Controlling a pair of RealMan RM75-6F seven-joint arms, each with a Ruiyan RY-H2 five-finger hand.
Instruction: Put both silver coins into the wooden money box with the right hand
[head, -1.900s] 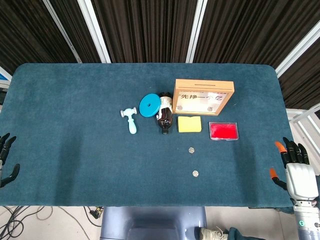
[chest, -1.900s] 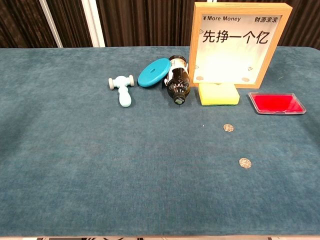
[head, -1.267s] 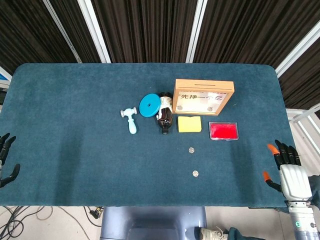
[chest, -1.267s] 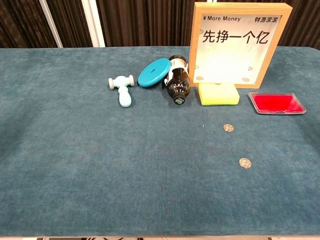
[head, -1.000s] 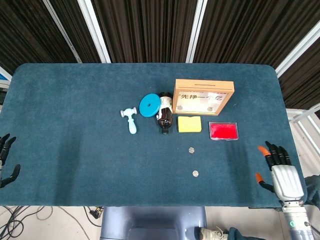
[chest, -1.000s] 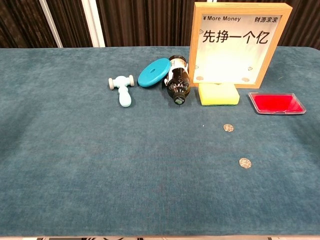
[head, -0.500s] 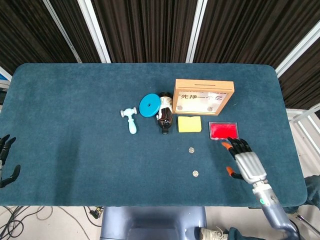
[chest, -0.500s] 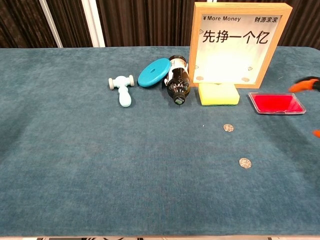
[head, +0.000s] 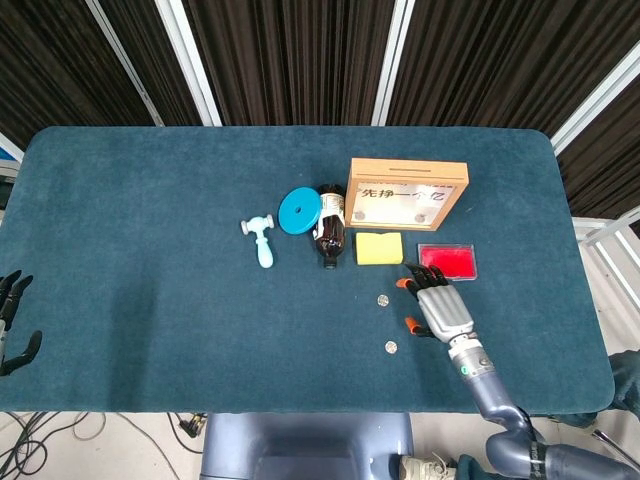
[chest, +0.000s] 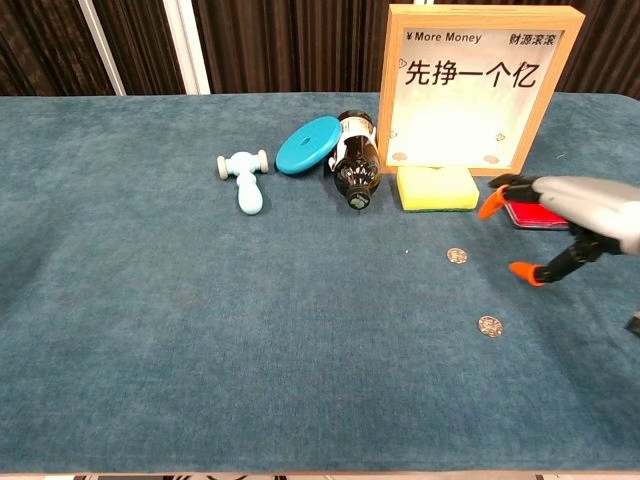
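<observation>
A table covered in dark teal felt (head: 150, 220) fills most of the head view, with dark vertical slatted panels and white posts (head: 190, 60) across the top of the frame behind it. Right of centre stands the wooden money box (head: 406, 193), a light frame with a white front panel printed "More Money" and Chinese characters. Two silver coins lie flat on the felt below it, apart from each other: one coin (head: 383, 299) nearer the box, the other coin (head: 391, 347) lower in the frame. The right hand (head: 437, 306) hovers just right of both coins with its orange-tipped fingers spread, holding nothing and touching neither. The left hand (head: 12, 322) sits at the lower left edge, fingers apart and empty. Around the box are a yellow sponge (head: 379, 248), a red tray (head: 449, 260) partly behind the right hand in the chest view, a brown bottle lying on its side (head: 331, 229), a blue disc (head: 300, 211) and a pale blue toy hammer (head: 261, 240).
</observation>
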